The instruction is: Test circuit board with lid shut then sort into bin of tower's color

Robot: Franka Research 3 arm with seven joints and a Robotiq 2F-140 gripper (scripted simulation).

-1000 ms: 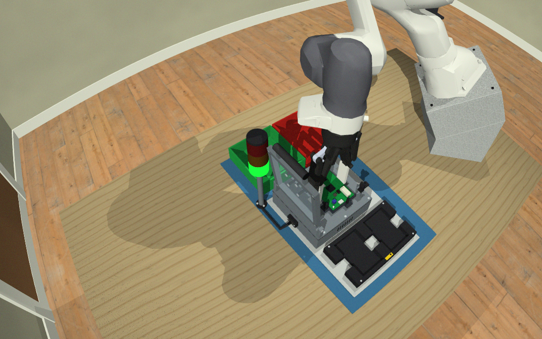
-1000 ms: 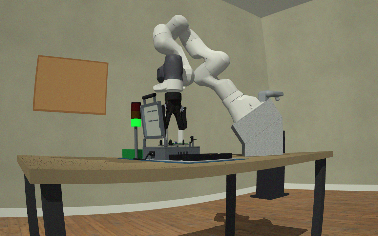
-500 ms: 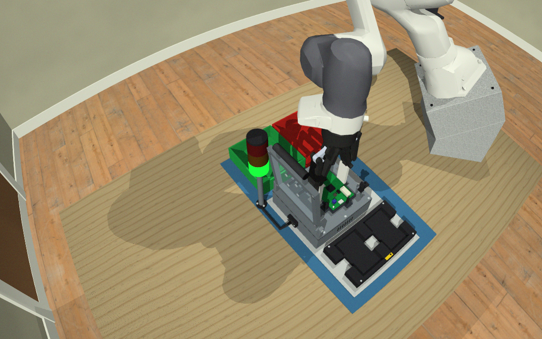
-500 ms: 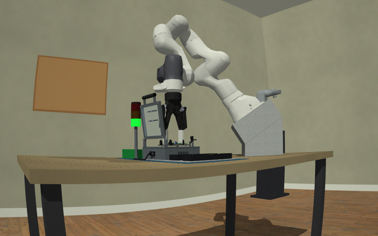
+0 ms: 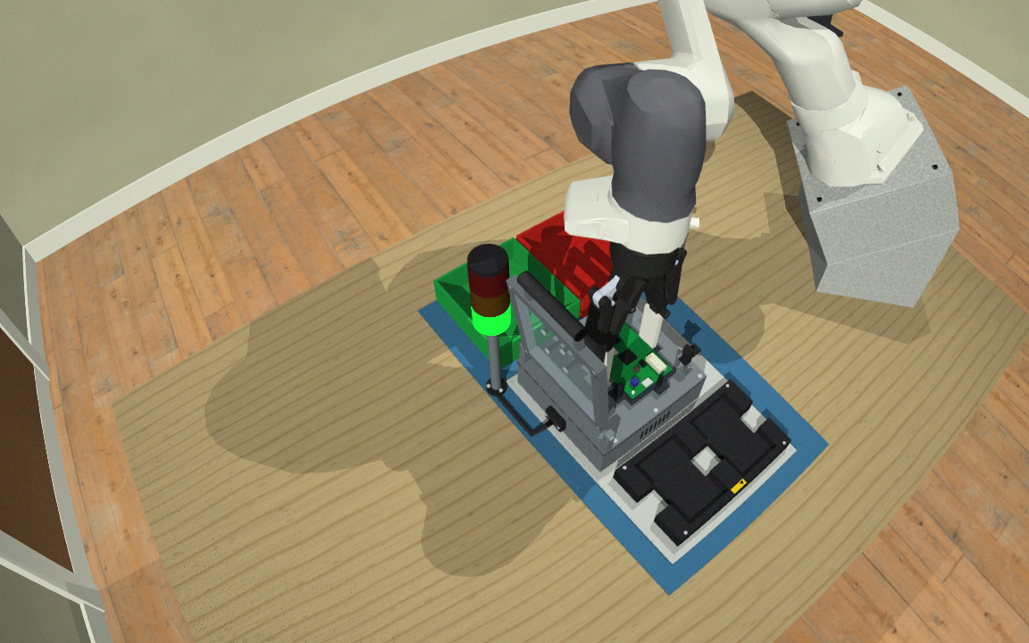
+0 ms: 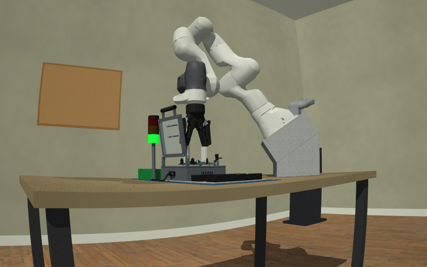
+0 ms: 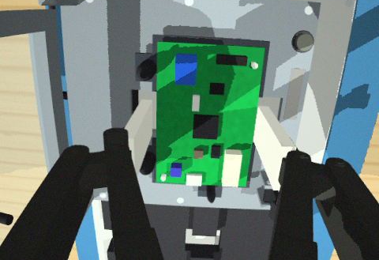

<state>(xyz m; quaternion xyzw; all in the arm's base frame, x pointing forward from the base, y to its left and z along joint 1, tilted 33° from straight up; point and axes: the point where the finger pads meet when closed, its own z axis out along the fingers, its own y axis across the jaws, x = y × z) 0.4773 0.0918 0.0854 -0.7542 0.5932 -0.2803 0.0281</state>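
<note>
The green circuit board (image 7: 208, 113) lies face up on the tester's plate (image 5: 610, 394), with its white connector end (image 7: 232, 167) toward the bottom of the wrist view. It also shows in the top view (image 5: 639, 369). My gripper (image 7: 204, 120) is partly open and low over the tester, with one white finger pad beside each long edge of the board. I cannot tell whether the pads touch the board. The gripper also shows in the top and exterior views (image 5: 630, 336) (image 6: 195, 149). The lid (image 5: 558, 344) stands open and upright. The signal tower (image 5: 489, 299) shows green.
The green bin (image 5: 462, 299) and the red bin (image 5: 562, 247) stand side by side behind the tester. The black tray (image 5: 702, 463) lies in front with both pockets empty. The latch hook (image 6: 217, 157) stands at the tester's edge away from the lid. The lid's handle (image 5: 548, 305) is close to my fingers.
</note>
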